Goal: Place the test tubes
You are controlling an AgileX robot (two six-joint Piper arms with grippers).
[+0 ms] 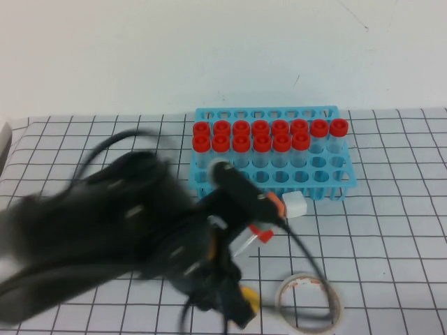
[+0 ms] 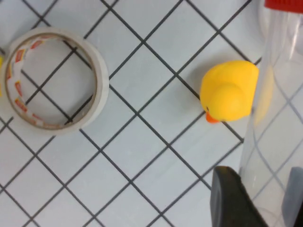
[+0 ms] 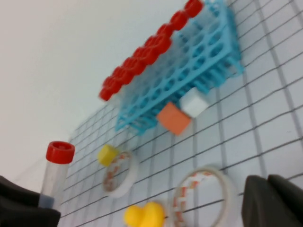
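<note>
The left gripper stands in front of the blue rack, over the near part of the table. Its fingers are set narrowly on the lower end of a clear test tube; the tube's red cap is at the free end, and it looks to be carried just clear of the cloth, though I would not swear to that. Close beside the tube sits a yellow duck, and beyond that lies a tape roll with a yellow cube at its far side. A second tape roll lies further right. The rack holds two rows of capped tubes along its back, the front rows open; an orange cube and a white cube sit touching each other against its front edge. The right gripper hangs off to the right, fingers pressed together, well apart from the rack.
</note>
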